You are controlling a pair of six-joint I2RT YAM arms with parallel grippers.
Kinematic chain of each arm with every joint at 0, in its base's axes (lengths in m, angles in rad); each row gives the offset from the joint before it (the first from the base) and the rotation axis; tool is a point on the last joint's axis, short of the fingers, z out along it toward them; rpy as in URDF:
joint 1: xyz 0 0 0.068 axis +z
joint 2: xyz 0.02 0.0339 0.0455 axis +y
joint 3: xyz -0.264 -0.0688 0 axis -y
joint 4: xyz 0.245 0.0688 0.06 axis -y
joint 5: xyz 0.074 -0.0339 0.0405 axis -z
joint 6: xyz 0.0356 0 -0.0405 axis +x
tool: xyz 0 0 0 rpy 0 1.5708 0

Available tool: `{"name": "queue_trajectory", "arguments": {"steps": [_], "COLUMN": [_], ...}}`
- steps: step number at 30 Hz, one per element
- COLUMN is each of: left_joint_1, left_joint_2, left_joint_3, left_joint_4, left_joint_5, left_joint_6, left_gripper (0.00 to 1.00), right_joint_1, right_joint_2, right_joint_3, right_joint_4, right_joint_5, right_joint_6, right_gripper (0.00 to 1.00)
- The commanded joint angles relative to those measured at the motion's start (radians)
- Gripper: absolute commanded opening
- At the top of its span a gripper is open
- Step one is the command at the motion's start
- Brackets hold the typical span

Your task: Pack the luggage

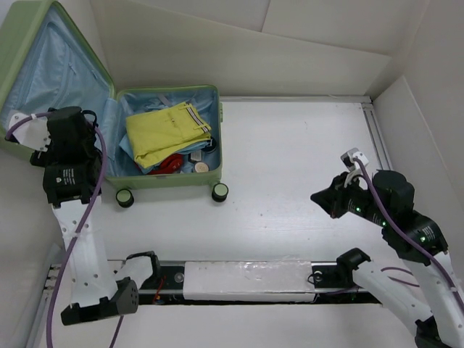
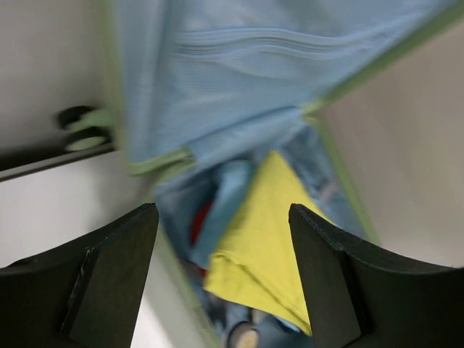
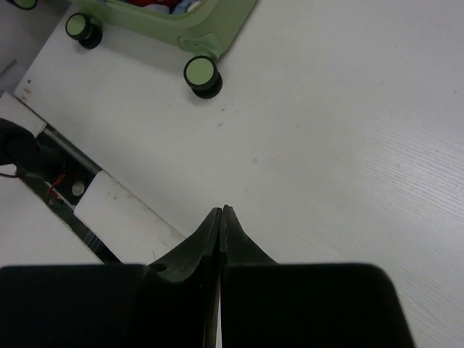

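Close before the spread left gripper (image 2: 221, 217) lies the luggage (image 2: 239, 72), right gripper (image 3: 220, 212) closed, distant.

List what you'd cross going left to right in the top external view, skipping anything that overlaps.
open luggage lid → yellow garment inside the case → right-hand caster wheel → right gripper. The left arm overlaps the lid, so it is left out.

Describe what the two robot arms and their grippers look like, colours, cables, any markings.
Both arms have white links and black joint housings. A purple cable runs along the left arm, whose black housing carries a small white label. The right arm has a purple cable too, plus green lights. The left gripper and right gripper have flat, matte black fingers.
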Motion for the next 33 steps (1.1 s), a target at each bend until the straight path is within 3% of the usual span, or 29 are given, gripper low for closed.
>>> {"name": "queue_trajectory", "arguments": {"steps": [1, 5, 6, 8, 9, 11, 13, 22, 33], "left_joint_1": [0.023, 0.023, 0.023, 0.035, 0.120, 0.234, 0.305, 0.305, 0.305], "left_joint_2": [0.038, 0.087, 0.129, 0.171, 0.205, 0.228, 0.246, 0.334, 0.458], "left_joint_3": [0.031, 0.103, 0.128, 0.193, 0.220, 0.255, 0.303, 0.454, 0.576], "left_joint_4": [-0.226, -0.314, -0.314, -0.314, -0.314, -0.314, -0.314, -0.303, -0.312], "left_joint_5": [-0.186, -0.281, -0.297, -0.323, -0.291, -0.167, -0.142, -0.188, -0.199], "left_joint_6": [-0.072, -0.082, -0.062, -0.024, 0.010, 0.036, 0.074, 0.122, 0.122], "left_gripper": [0.69, 0.69, 0.69, 0.71, 0.71, 0.71, 0.71, 0.69, 0.51], "right_joint_1": [0.035, 0.070, 0.070, 0.098, 0.098, 0.110, 0.121, 0.164, 0.164], "right_joint_2": [-0.017, -0.026, -0.026, -0.026, -0.026, -0.026, -0.017, 0.013, 0.051], "right_joint_3": [0.002, -0.009, -0.009, -0.009, -0.020, -0.020, -0.020, -0.020, -0.029], "right_joint_4": [0.008, 0.008, 0.008, 0.008, 0.008, 0.017, 0.026, 0.035, 0.063], "right_joint_5": [-0.084, -0.093, -0.093, -0.102, -0.111, -0.111, -0.111, -0.101, -0.073], "right_joint_6": [-0.048, -0.057, -0.057, -0.068, -0.068, -0.068, -0.068, -0.077, -0.077], "right_gripper": [0.05, 0.31, 0.43, 0.51, 0.54, 0.55, 0.56, 0.58, 0.58]}}
